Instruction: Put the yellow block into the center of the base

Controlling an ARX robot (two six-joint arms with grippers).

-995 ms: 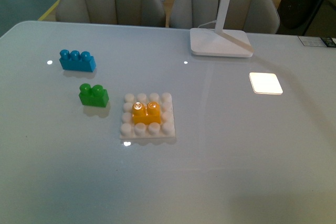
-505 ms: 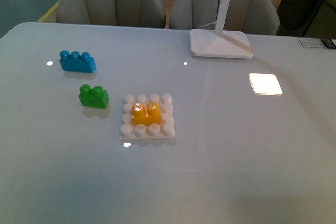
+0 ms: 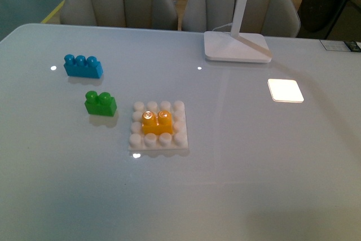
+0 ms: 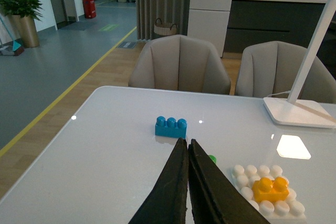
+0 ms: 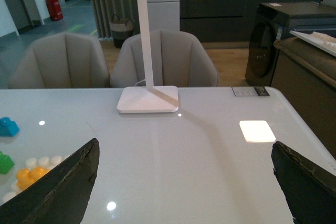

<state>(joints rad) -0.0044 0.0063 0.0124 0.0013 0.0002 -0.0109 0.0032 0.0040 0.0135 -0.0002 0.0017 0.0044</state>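
— Block position?
— Yellow block [image 3: 157, 123] sits on the base [image 3: 181, 139] center, 1 stud row free in front, left and right, 2 behind.
— Grippers?
— Left gripper [image 4: 187, 153] closed, empty; right gripper [image 5: 184, 182] spread wide, empty. Table [image 3: 271, 162] open rightward.

A glossy white table [image 3: 271, 167] fills the near scene, catching a bright square of reflected lamplight [image 3: 285, 90] on its right side. At the far edge stands a white desk lamp [image 3: 237, 45], its slim arm rising out of view. Two beige upholstered chairs [image 4: 179, 65] sit side by side beyond it. Farther back on the left, grey floor with a yellow line, a potted plant [image 4: 23, 11], a red bin [image 4: 88, 7].
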